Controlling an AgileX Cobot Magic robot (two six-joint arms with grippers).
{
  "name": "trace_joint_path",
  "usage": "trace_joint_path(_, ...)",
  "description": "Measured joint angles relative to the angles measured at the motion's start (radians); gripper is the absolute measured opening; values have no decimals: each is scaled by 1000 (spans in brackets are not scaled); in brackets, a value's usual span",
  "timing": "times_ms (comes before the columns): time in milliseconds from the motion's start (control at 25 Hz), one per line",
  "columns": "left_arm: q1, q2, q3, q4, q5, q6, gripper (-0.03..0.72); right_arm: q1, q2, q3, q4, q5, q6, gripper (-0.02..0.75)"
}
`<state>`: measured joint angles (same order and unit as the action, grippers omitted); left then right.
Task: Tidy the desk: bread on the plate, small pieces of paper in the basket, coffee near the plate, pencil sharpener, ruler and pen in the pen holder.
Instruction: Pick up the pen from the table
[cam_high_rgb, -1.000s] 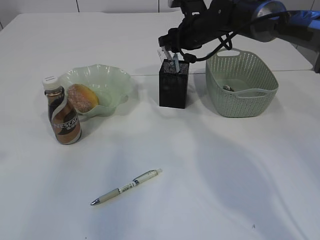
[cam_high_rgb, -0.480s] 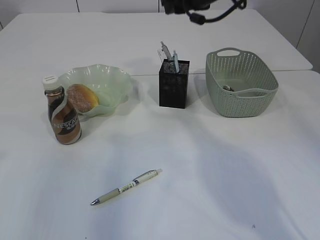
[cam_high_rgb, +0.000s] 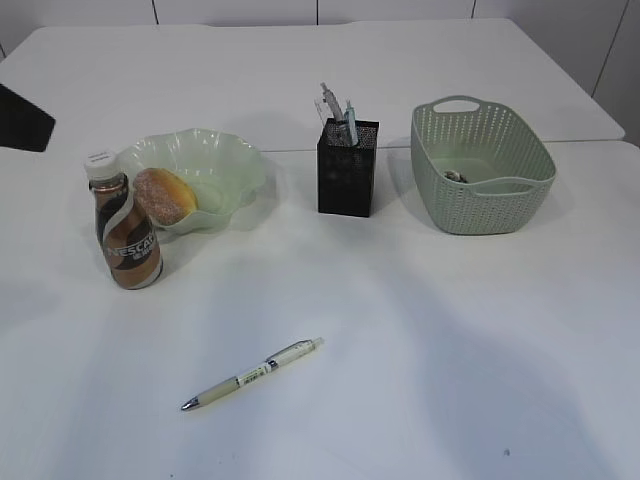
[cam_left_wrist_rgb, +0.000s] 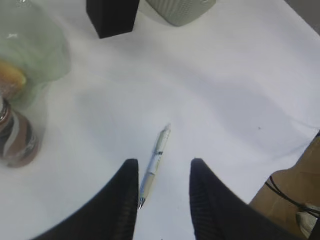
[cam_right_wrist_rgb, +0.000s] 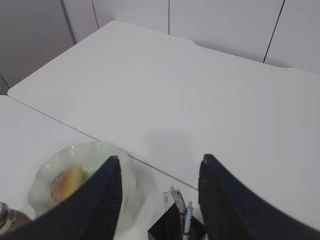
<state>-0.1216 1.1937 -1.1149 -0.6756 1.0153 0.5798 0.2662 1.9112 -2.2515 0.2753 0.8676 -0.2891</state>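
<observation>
Counter: the big plain white counter (cam_high_rgb: 420, 380) holds all the things.
Bread: the round golden-brown bun with sugar on top (cam_high_rgb: 165, 195) lies inside the pale green see-through plate with the wavy rim (cam_high_rgb: 215, 150), at its left side.
Coffee: the brown bottle with a swirly brown-and-white label and a cream cap (cam_high_rgb: 125, 235) stands up just in front of the plate, touching or almost touching its rim.
Pen holder: the black square mesh cup (cam_high_rgb: 347, 180) stands between the plate and the basket. A clear ruler (cam_high_rgb: 328, 105) and a blue-grey pen stick up out of it.
Basket: the pale green plastic basket with little holes in its sides (cam_high_rgb: 480, 165) sits to the right of the cup. Something small lies in it, too small to tell what.
Pen: a pale pen with a silver tip (cam_high_rgb: 252, 375) lies flat on the counter at the front, well apart from the rest.
Left tool: the left tool (cam_left_wrist_rgb: 162, 185) hangs over the counter to the left of the coffee with its two black fingers apart, holding nothing.
Right tool: the right tool (cam_right_wrist_rgb: 160, 190) is high above the cup and plate, its fingers wide apart and empty.
</observation>
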Motion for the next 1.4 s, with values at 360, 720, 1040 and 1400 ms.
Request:
trace_joint_path(360, 0, 48, 0, -92, -57, 225, 241, 0, -151, 0, -22, 237, 4, 403)
trace_joint_path(720, -132, 123, 0, -100, -146, 305, 349, 0, -311, 43, -46, 346, 4, 403)
trace_joint_path(1040, -255, 287, 0, -90, -231, 310, 379, 0, -506, 307, -93, 366, 6, 403)
trace_joint_path(1400, -267, 462, -131, -33, -188, 279, 380, 0, -654, 560, -144, 356, 12, 403)
